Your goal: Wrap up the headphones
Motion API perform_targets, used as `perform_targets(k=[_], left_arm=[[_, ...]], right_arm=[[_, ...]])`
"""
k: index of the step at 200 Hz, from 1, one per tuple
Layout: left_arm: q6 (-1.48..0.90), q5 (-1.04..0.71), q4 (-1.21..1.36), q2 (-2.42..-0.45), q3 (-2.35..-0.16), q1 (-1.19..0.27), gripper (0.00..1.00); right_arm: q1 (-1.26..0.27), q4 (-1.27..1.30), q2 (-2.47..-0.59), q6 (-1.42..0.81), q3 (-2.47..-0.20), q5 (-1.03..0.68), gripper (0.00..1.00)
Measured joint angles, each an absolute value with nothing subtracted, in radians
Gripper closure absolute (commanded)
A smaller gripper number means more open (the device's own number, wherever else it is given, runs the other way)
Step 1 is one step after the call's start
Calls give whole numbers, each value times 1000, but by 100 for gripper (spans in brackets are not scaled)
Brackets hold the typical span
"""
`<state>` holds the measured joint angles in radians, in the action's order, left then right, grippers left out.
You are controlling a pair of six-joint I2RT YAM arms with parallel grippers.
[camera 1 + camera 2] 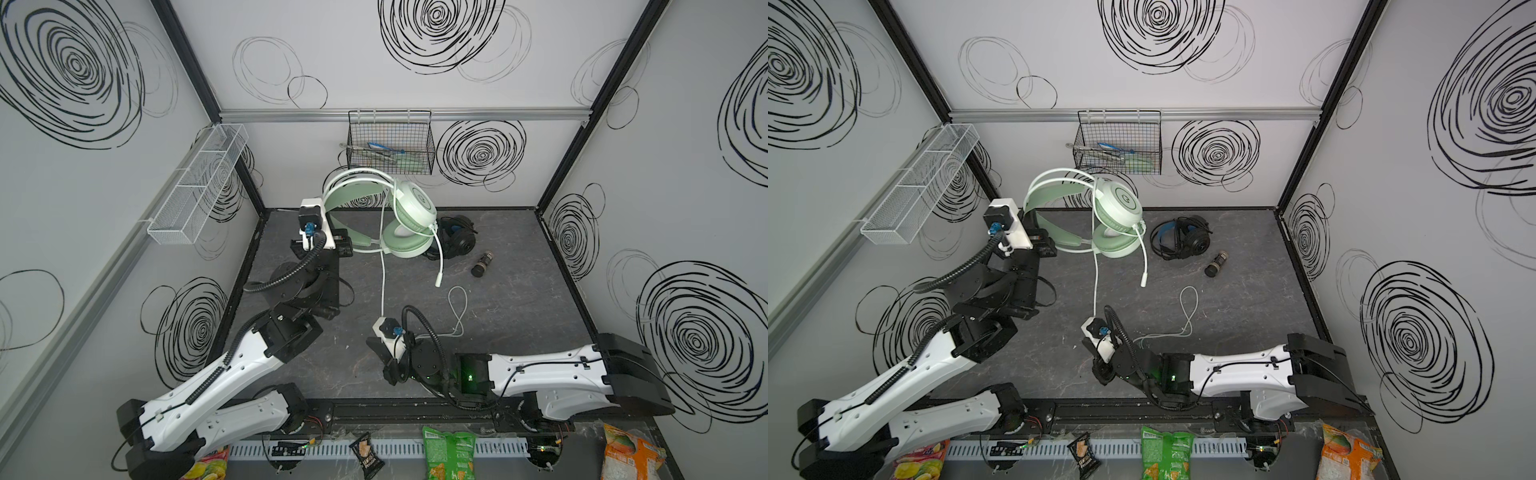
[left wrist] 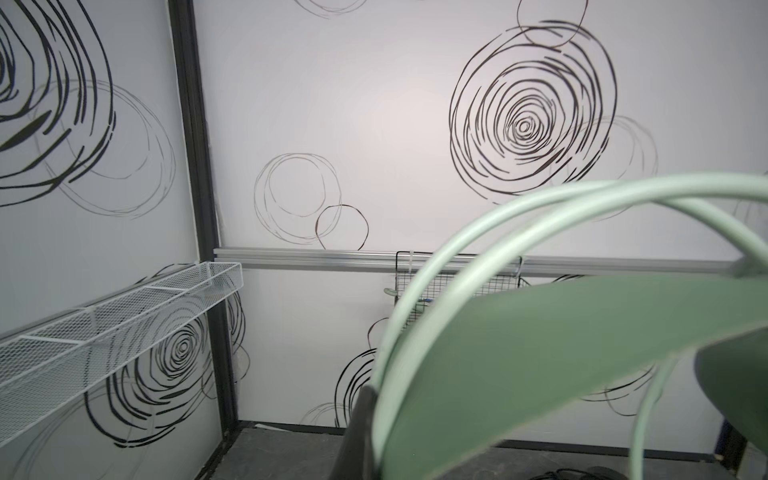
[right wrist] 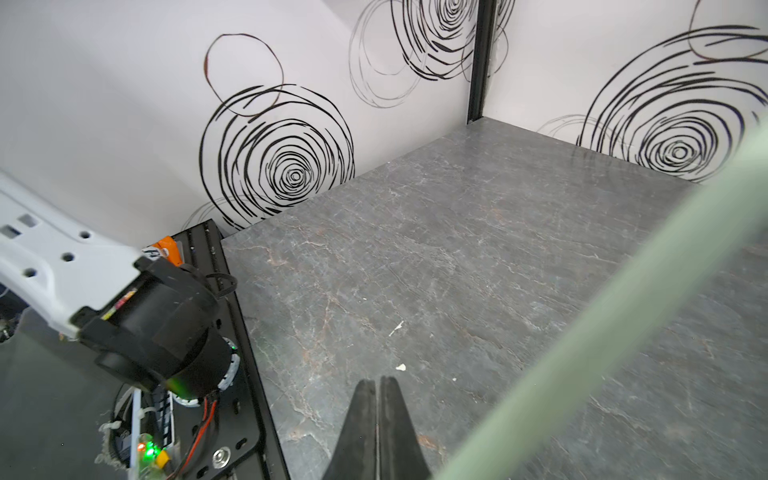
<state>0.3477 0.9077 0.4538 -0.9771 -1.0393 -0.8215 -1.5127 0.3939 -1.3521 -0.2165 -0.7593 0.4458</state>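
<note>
The mint-green and white headphones [image 1: 405, 216] hang in the air at the back of the cell. My left gripper [image 1: 341, 243] is shut on the headband, whose green strap [image 2: 561, 353] fills the left wrist view beside one dark finger [image 2: 358, 428]. The white cable [image 1: 382, 274] drops from them to my right arm's wrist [image 1: 386, 330] and loops on the floor [image 1: 457, 307]. My right gripper [image 3: 379, 380] is shut low over the floor, with nothing between its tips. A blurred stretch of the cable [image 3: 623, 324] crosses beside it. The black and blue headphones [image 1: 1183, 239] lie on the floor behind.
A small dark cylinder [image 1: 482, 266] lies right of the black headset. A black wire basket [image 1: 390, 145] hangs on the back wall and a white mesh shelf [image 1: 195, 187] on the left wall. Snack bags [image 1: 449, 457] lie along the front edge.
</note>
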Motion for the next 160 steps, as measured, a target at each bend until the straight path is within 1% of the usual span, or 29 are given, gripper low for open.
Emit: perform_targets(k=[54, 118, 129, 160], left_arm=[[518, 950, 565, -1031, -932, -783, 100], [595, 954, 568, -1011, -826, -771, 100], [609, 950, 562, -997, -823, -772, 100], [671, 947, 557, -978, -823, -792, 100]], right_arm=[[-1581, 252, -1329, -159, -862, 557, 100], [-1605, 47, -1144, -64, -952, 710, 100], [-1605, 15, -1113, -43, -957, 735, 98], [-1604, -77, -1092, 22, -995, 788, 97]])
